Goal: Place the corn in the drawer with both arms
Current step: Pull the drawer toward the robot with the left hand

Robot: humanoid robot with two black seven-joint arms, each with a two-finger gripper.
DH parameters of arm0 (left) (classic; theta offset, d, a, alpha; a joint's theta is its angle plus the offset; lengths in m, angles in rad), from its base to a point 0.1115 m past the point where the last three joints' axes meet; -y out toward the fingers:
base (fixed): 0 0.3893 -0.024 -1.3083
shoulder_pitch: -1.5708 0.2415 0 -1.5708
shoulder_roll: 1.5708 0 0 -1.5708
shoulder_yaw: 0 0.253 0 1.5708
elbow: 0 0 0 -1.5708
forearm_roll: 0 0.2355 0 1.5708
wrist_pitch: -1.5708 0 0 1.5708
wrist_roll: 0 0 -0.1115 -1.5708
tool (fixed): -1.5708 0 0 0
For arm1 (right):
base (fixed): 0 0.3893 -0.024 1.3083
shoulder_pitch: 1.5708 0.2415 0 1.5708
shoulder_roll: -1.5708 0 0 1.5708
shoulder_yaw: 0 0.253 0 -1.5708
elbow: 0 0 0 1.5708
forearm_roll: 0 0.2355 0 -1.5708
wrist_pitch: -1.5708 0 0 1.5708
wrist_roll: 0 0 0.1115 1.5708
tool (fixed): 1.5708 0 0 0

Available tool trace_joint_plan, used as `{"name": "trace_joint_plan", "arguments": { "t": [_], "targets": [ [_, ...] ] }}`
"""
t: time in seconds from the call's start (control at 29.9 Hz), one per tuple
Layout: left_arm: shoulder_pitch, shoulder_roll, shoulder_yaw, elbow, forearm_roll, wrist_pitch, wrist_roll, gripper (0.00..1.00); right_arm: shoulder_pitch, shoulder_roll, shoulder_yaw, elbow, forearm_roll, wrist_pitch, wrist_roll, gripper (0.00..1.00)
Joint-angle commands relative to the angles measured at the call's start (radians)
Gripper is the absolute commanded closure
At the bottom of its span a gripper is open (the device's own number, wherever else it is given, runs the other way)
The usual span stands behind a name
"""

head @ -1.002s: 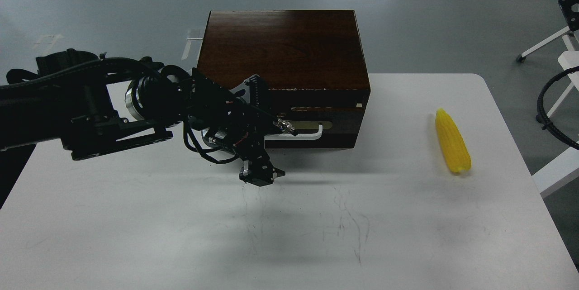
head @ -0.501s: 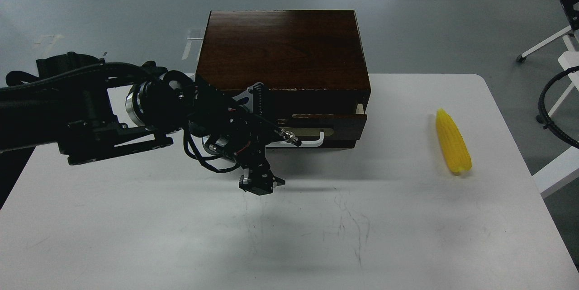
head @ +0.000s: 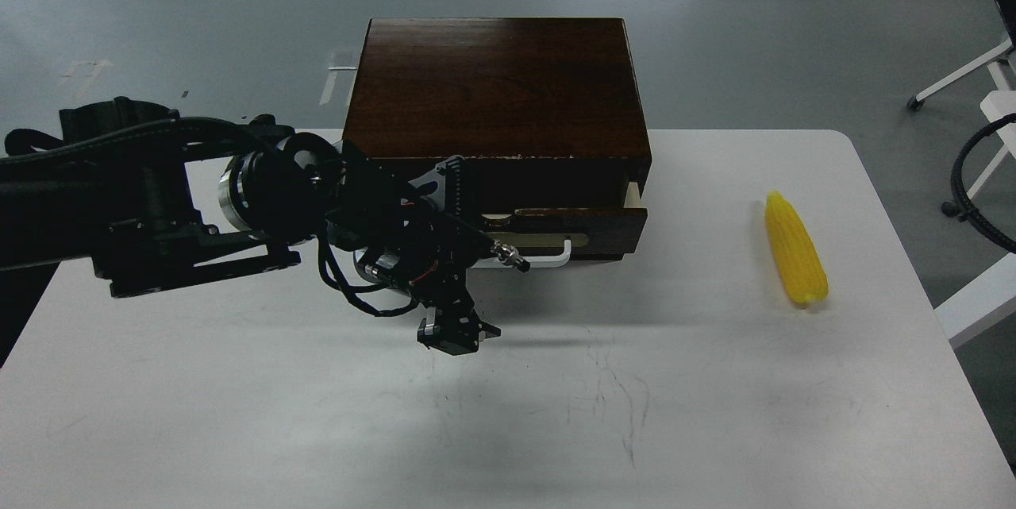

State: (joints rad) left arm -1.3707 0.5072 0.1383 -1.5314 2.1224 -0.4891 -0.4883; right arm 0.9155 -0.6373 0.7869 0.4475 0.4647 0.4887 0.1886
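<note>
The counter (head: 238, 414) is a broad white slab with rounded corners, matte and marked by thin dark scratches near its middle. On its far side stands the dark brown wooden box (head: 492, 84), glossy on top, its front top edge chipped pale in spots. The drawer (head: 611, 221) stands out only a little way from the box: a pale wooden side shows at its right end, but the gap looks too narrow to take anything, so I judge the opening only begun. The left arm (head: 143, 207), black with a silver joint ring and looped cables, reaches across to the drawer front. The corn (head: 794, 247), bright yellow, ridged and tapered toward its far end, lies bare on the counter well to the right of the box, untouched; picking it up and placing it inside remain. The white bar handle (head: 548, 253) sits on a brass-coloured plate. The left tool (head: 456, 330) is a dark cluster by the handle's left end; whether it is spread or pinching, I cannot tell. No right tool shows.
</note>
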Motion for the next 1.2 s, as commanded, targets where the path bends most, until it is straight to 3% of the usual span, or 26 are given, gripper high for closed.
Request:
{"name": "trace_joint_plan", "arguments": {
  "t": [0.0,0.43,1.17],
  "targets": [
    [0.004,0.007,0.0,-0.026,-0.001,0.0,0.0,0.09,0.0,-0.001,0.0,0.0,0.0,0.0,0.0,0.0],
    [0.004,0.037,-0.002,-0.096,-0.001,0.0,0.0,0.09,0.008,-0.001,0.0,0.0,0.0,0.0,0.0,0.0],
    [0.021,0.036,-0.003,-0.092,-0.005,0.0,0.013,0.04,0.008,0.004,-0.003,0.0,0.0,0.0,0.0,0.0]
  ]
}}
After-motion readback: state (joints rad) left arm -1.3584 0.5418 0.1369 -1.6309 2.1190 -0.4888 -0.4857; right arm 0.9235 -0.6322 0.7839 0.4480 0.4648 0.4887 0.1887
